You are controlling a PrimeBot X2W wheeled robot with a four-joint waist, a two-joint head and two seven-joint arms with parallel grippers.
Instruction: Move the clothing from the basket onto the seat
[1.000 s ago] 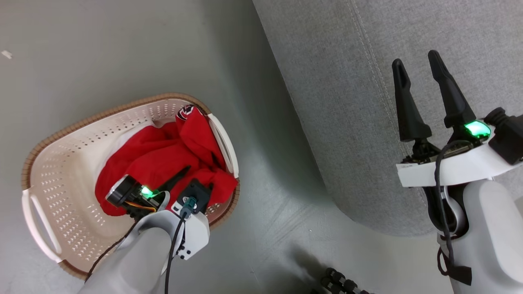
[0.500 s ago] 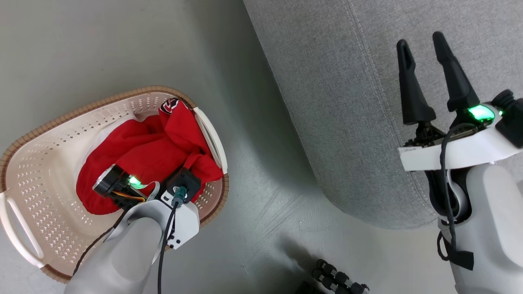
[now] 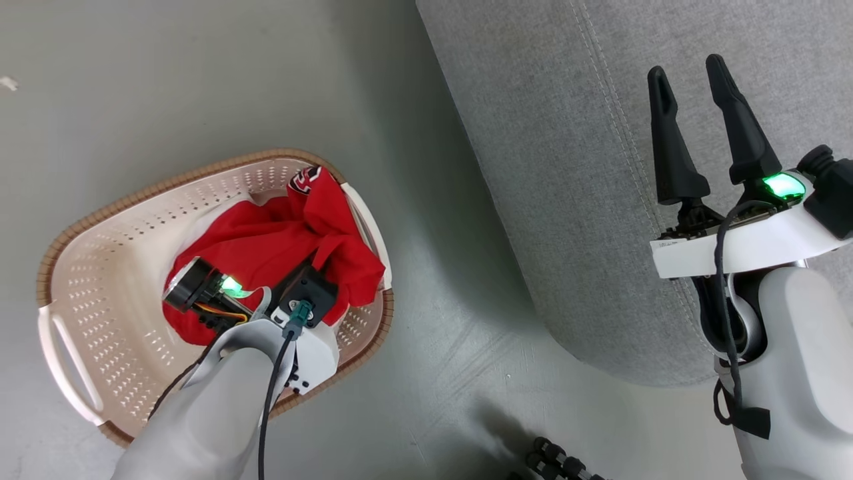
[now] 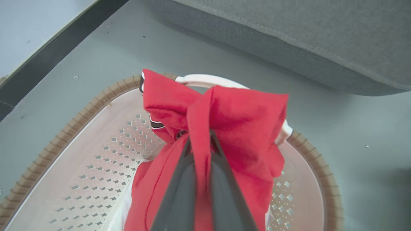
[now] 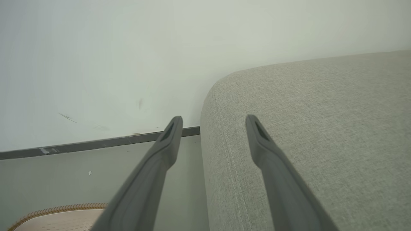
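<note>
The red clothing [image 3: 266,243] lies bunched in the cream basket [image 3: 100,300] on the floor at the left. My left gripper [image 4: 199,141] reaches down into the basket and is shut on a fold of the clothing [image 4: 240,128], which is gathered into a peak above the brown basket rim [image 4: 80,118]. In the head view its fingers are hidden by the wrist and the cloth. My right gripper [image 3: 686,67] is open and holds nothing; it hovers over the near left edge of the grey seat [image 3: 566,167]. The right wrist view shows that gripper [image 5: 214,119] above the seat's corner [image 5: 321,128].
Grey floor separates the basket from the seat's rounded side. A wall with a dark baseboard [image 5: 96,144] runs behind. A black ribbed part [image 3: 553,460] sits at the bottom edge, and a small white scrap [image 3: 8,83] lies on the floor far left.
My left gripper has shut on the red clothing and drawn it into a tighter bunch. The head camera shifted slightly. The right gripper stayed open over the seat.
</note>
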